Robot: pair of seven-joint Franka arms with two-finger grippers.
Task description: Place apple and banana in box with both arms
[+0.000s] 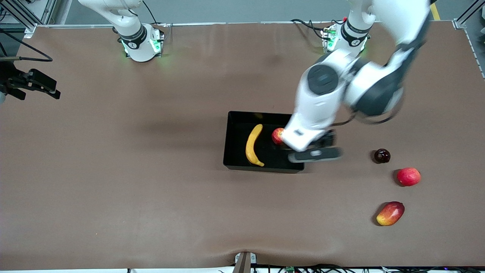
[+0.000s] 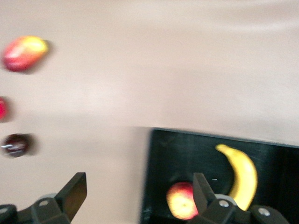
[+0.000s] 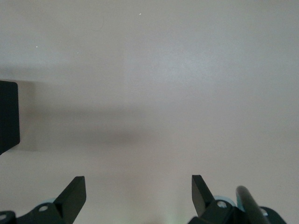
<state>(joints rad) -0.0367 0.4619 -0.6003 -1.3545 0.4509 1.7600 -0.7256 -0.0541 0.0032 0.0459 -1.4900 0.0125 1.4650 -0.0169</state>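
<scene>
The black box (image 1: 237,118) stands mid-table. The yellow banana (image 1: 254,145) and the red apple (image 1: 277,135) both lie in it, the apple at the box's wall toward the left arm's end. My left gripper (image 1: 311,148) is open and empty, over that wall of the box. In the left wrist view its fingers (image 2: 200,186) straddle the box wall (image 2: 154,163), with the apple (image 2: 181,200) and banana (image 2: 243,175) inside. My right gripper (image 1: 39,91) waits open and empty over bare table at the right arm's end; its wrist view (image 3: 138,189) shows a box corner (image 3: 8,116).
Three fruits lie on the table toward the left arm's end: a dark round fruit (image 1: 382,156), a pinkish-red round fruit (image 1: 408,176) and a red-and-yellow mango-like fruit (image 1: 390,213). The dark fruit (image 2: 16,144) and the mango-like fruit (image 2: 24,52) also show in the left wrist view.
</scene>
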